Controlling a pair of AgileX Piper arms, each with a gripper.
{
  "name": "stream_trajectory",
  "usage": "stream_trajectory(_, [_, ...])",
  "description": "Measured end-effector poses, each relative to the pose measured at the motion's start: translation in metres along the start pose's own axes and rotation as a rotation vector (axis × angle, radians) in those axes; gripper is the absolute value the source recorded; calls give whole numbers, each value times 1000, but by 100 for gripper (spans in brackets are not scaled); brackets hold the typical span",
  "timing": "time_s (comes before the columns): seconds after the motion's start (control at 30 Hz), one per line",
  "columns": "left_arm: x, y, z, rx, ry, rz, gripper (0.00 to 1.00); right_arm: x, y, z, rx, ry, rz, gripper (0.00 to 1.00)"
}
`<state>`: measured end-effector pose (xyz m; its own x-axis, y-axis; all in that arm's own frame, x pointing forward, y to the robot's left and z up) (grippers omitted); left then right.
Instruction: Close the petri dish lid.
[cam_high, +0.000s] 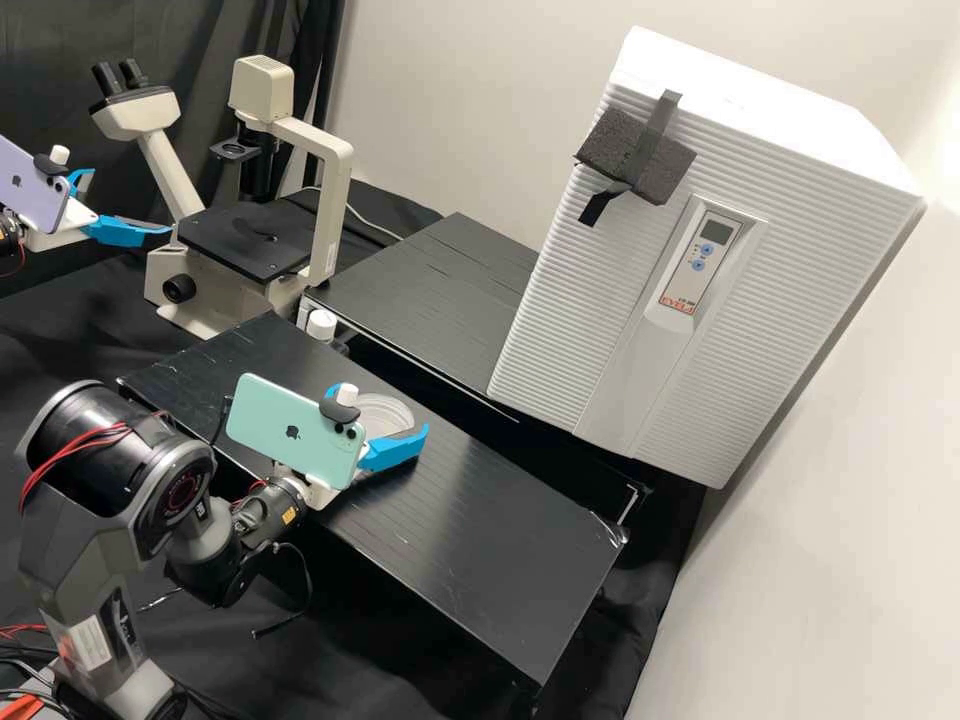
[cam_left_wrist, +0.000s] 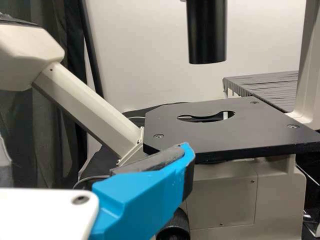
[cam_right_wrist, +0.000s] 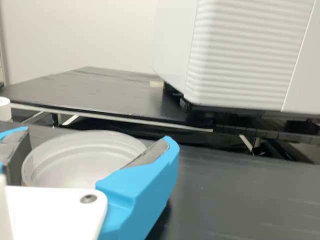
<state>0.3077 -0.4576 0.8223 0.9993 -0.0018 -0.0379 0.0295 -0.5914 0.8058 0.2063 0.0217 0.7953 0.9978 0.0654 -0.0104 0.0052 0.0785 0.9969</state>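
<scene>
Far left in my high view, the left gripper (cam_high: 132, 202) stands beside the microscope (cam_high: 335, 215), with a purple phone (cam_high: 28, 195) mounted behind it. From up here I can make out that its jaws are well apart, with nothing between them. The left wrist view adds detail: one blue finger (cam_left_wrist: 145, 200) in front of the flat black stage (cam_left_wrist: 225, 137), the cut-out in that plate, and the screws around it.

Next along is a white cap (cam_high: 321, 322), by the far edge of the black table (cam_high: 450, 540).

Right of that, behind a green phone (cam_high: 285, 425), I have the right gripper (cam_high: 380, 408) low over the table. Its jaws stand apart on opposite sides of the round, clear petri dish (cam_right_wrist: 80, 167), which sits on the table. The right wrist view gives me the dish's broad rim between the two pads; they don't press on it, but I can't tell whether the lid is seated.

Beyond is a second black surface (cam_high: 430, 290), and at the right a white ribbed cabinet (cam_high: 590, 330). The high view also gives me its control panel (cam_high: 690, 260) and a taped-on foam block (cam_high: 625, 150).
</scene>
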Motion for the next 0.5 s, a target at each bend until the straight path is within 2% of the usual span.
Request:
stream_trajectory(0.27, [0,0,0,0,0,0,100,-8,3,-1,3,0,14,100])
stream_trajectory(0.4, [0,0,0,0,0,0,100,-15,13,-3,51,-6,84,100])
stream_trajectory(0.5, [0,0,0,0,0,0,100,-23,21,-3,100,-9,138,100])
